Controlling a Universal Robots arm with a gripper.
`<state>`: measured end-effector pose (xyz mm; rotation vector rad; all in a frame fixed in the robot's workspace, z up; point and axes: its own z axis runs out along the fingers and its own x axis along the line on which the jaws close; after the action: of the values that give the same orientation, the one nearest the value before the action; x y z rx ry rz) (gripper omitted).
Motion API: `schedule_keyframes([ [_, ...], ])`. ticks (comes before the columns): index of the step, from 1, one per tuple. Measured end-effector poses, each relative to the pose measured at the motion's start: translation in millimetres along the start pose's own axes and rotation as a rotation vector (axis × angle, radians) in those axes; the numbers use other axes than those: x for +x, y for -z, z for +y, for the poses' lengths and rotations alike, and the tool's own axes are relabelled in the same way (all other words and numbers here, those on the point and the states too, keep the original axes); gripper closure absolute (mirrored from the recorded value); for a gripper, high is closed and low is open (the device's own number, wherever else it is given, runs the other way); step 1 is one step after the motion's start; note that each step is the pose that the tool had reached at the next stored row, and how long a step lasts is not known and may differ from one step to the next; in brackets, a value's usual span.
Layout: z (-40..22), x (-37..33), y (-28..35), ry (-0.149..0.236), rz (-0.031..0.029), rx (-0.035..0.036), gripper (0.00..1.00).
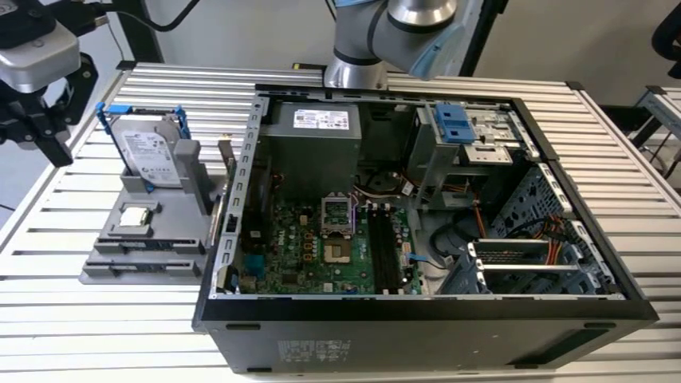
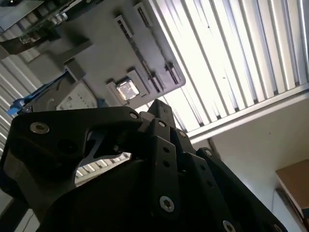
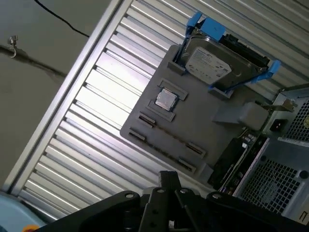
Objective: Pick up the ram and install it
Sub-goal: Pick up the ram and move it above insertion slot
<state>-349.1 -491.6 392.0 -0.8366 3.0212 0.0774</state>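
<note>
**Ram on edge in the parts holder, claw well apart**

The ram (image 1: 225,191), two slim dark circuit-board sticks, stands on edge in the two long slots of the grey plastic parts holder (image 1: 139,267), beside the open black computer case (image 1: 426,335) on the ribbed metal bench (image 1: 107,335). It is at the holder's near end. In the first wrist view it (image 3: 231,159) lies along the holder's lower border. Inside the case, the long black slots (image 1: 380,243) run across the green motherboard (image 1: 309,239). On the holder, the small square silver processor chip (image 1: 135,215) sits behind the ram. Behind it the silver hard drive in a blue frame (image 1: 149,155) leans upright. Farther back, at the exterior view's left, the black claw (image 1: 37,140) hangs above the bench's edge, drawn narrow and gripping nothing, as both wrist views show (image 3: 169,180) (image 2: 157,108). The grey robot arm (image 1: 394,32) rises behind the case.
</note>
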Motion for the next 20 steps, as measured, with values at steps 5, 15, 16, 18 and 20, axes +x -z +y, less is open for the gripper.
schedule_keyframes([
  [5, 0.0, 0.0, 0.0, 0.087, 0.0040, -0.0016, 1.00],
  [15, 0.0, 0.0, 0.1, 0.258, 0.0122, -0.0045, 1.00],
  [16, 0.0, 0.0, 0.1, 0.273, 0.0128, -0.0047, 1.00],
  [18, 0.0, 0.0, 0.3, 0.303, 0.0142, -0.0053, 1.00],
  [20, 0.0, 0.0, 0.5, 0.333, 0.0156, -0.0058, 1.00],
])
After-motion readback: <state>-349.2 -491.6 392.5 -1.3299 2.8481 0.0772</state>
